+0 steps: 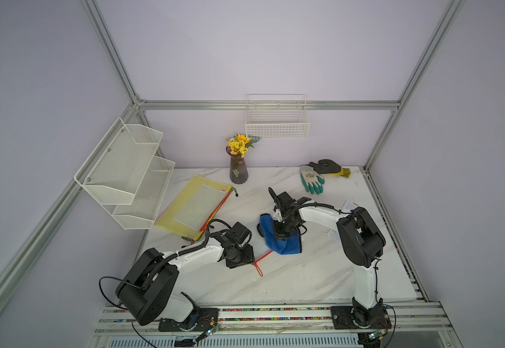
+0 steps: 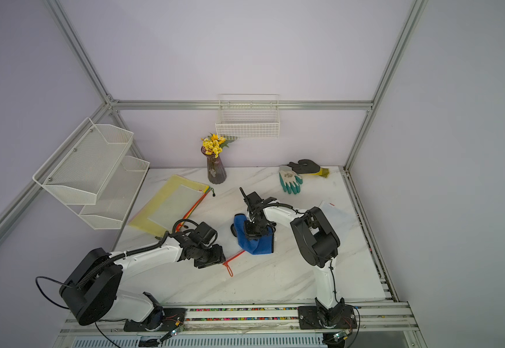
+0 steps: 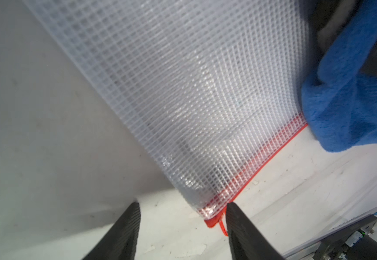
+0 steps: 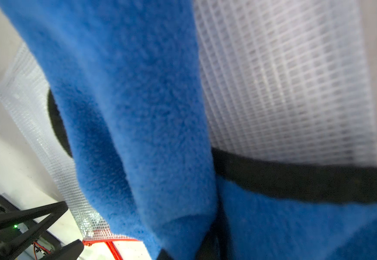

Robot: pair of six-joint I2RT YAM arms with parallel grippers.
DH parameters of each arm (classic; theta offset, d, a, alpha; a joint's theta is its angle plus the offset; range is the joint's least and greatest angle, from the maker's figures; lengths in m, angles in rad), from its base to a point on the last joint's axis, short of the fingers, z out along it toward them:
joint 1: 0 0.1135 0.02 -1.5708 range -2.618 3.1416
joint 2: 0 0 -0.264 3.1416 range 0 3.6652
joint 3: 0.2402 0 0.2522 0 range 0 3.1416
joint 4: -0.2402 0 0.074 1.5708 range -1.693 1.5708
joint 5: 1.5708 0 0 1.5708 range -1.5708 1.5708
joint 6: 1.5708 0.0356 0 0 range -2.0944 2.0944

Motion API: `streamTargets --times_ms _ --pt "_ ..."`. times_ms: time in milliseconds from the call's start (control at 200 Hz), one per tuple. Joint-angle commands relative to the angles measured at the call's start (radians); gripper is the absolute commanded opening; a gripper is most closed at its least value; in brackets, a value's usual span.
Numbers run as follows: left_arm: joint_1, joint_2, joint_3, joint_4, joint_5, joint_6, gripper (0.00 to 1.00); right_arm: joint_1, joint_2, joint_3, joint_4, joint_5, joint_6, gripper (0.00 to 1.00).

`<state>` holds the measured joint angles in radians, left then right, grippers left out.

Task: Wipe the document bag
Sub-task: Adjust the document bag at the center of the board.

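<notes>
Clear mesh document bag (image 3: 205, 101) flat on table (image 1: 305, 280), middle beneath blue cloth (image 1: 287, 245). Red zip edge running out from under the cloth to zip pull (image 1: 258, 269); long axis apparently along that line. Just beside the cloth, left gripper (image 3: 181, 205) pointed steeply down, fingers spread, straddling the zip-pull corner, holding nothing. Atop the cloth, right gripper (image 1: 282, 232) clenched on it, wrist bent downward. Judged nearer for the wiping stroke: right arm; left placed to pin the corner.
</notes>
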<state>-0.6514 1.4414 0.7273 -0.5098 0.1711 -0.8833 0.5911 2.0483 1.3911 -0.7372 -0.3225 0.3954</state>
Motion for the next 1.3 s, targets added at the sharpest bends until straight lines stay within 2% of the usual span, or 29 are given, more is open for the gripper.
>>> streamTargets --times_ms 0,125,205,330,475,575,675,855,980,1175,1295 --pt "-0.002 0.048 -0.011 0.081 -0.029 -0.035 0.62 0.017 0.145 -0.079 -0.021 0.073 -0.018 0.0" --pt "-0.004 0.092 -0.027 0.132 0.0 -0.053 0.57 0.016 0.142 -0.084 -0.02 0.071 -0.026 0.0" --pt "-0.006 0.096 -0.041 0.154 0.006 -0.071 0.47 0.016 0.137 -0.087 -0.02 0.069 -0.03 0.0" --pt "-0.01 0.074 -0.067 0.17 -0.007 -0.096 0.26 0.015 0.128 -0.099 -0.015 0.065 -0.034 0.0" --pt "-0.02 0.045 -0.069 0.166 -0.028 -0.106 0.15 0.016 0.115 -0.115 -0.006 0.061 -0.035 0.0" --pt "-0.022 0.042 -0.058 0.159 -0.04 -0.102 0.1 0.015 0.106 -0.119 -0.002 0.057 -0.036 0.0" --pt "-0.022 0.039 -0.041 0.149 -0.053 -0.088 0.0 0.015 0.092 -0.118 -0.002 0.054 -0.032 0.0" --pt "-0.021 -0.018 0.023 0.061 -0.128 -0.042 0.0 0.007 -0.03 -0.077 -0.021 0.037 0.01 0.0" --pt "-0.013 -0.075 0.122 -0.065 -0.195 0.043 0.0 -0.023 -0.137 0.002 -0.074 0.044 0.034 0.0" --pt "0.009 -0.054 0.357 -0.281 -0.31 0.24 0.0 -0.104 -0.235 0.071 -0.152 0.073 0.026 0.0" --pt "0.002 -0.038 0.538 -0.381 -0.384 0.481 0.0 -0.142 -0.299 0.064 -0.154 0.114 0.038 0.0"
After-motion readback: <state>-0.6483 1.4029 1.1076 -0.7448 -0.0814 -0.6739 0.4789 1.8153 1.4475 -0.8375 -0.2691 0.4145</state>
